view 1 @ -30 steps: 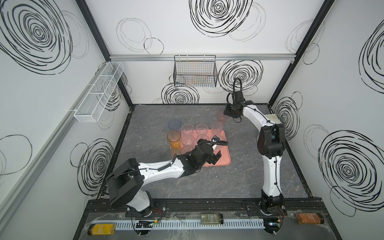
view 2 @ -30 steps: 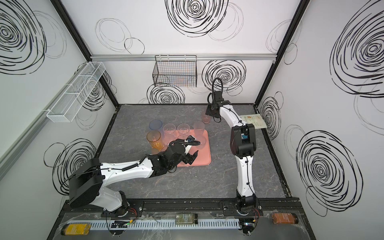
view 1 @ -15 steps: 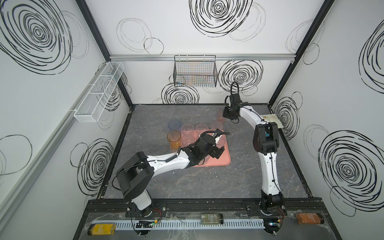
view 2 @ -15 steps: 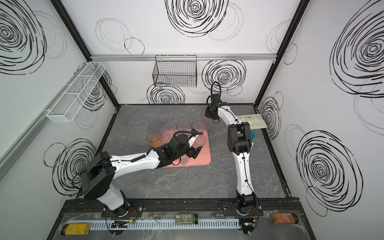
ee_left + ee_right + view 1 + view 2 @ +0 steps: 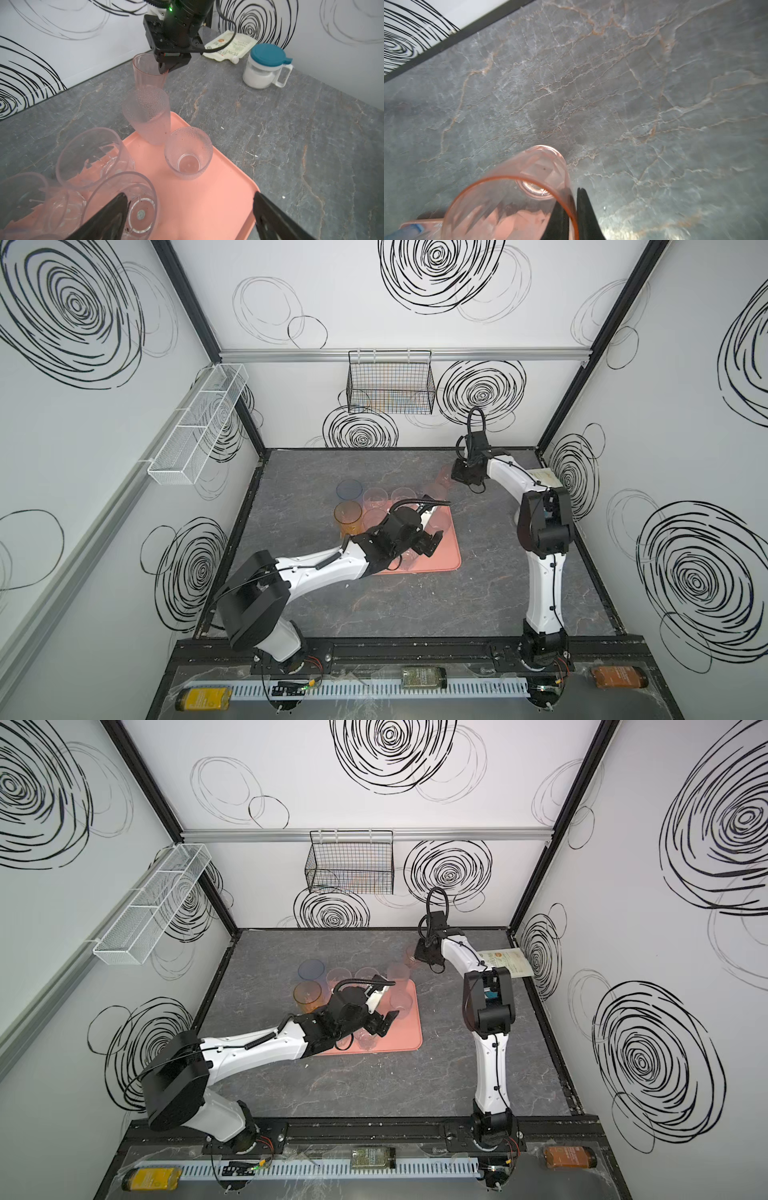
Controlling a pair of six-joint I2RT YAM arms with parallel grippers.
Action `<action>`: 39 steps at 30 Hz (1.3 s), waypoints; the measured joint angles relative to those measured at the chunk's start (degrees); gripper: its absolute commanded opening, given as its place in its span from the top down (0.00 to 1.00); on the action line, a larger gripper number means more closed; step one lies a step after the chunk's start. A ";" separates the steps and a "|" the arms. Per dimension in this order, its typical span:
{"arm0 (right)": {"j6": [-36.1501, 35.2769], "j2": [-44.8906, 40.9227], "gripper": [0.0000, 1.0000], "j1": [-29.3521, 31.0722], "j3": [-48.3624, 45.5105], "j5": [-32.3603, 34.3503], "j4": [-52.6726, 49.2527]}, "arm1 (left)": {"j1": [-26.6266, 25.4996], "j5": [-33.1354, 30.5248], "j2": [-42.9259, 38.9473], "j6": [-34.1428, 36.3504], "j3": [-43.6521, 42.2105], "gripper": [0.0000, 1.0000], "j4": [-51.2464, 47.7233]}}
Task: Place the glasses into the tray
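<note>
Right now I see the pink glass off the tray, out on the grey table just past the tray's far corner. My right gripper is pinched onto its rim, one finger inside and one outside. Several clear glasses stand on the tray, and my left gripper hangs over them with jaws spread wide, holding nothing. Farther back a teal-lidded jug and a white pouch sit near the table's corner.
</note>
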 measured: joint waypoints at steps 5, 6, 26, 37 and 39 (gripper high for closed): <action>-0.07 -12.15 0.90 0.00 -8.26 1.16 2.03 | 0.85 -0.24 -6.97 0.00 -2.51 0.04 -0.15; -0.22 -14.95 0.90 0.00 -10.43 1.29 2.45 | 1.25 -0.31 -8.61 0.00 -3.37 0.03 -0.28; -4.07 -50.53 0.89 7.34 -42.32 12.48 -5.18 | 12.59 -1.90 -38.88 -0.02 -16.31 0.02 -14.73; 5.64 -53.35 0.89 26.95 -49.96 18.05 -9.70 | 15.91 -2.95 -45.81 -1.40 -16.61 0.04 -24.41; 7.04 -53.16 0.89 29.00 -50.36 18.64 -9.64 | 16.74 -2.93 -46.18 -1.53 -16.61 0.04 -25.57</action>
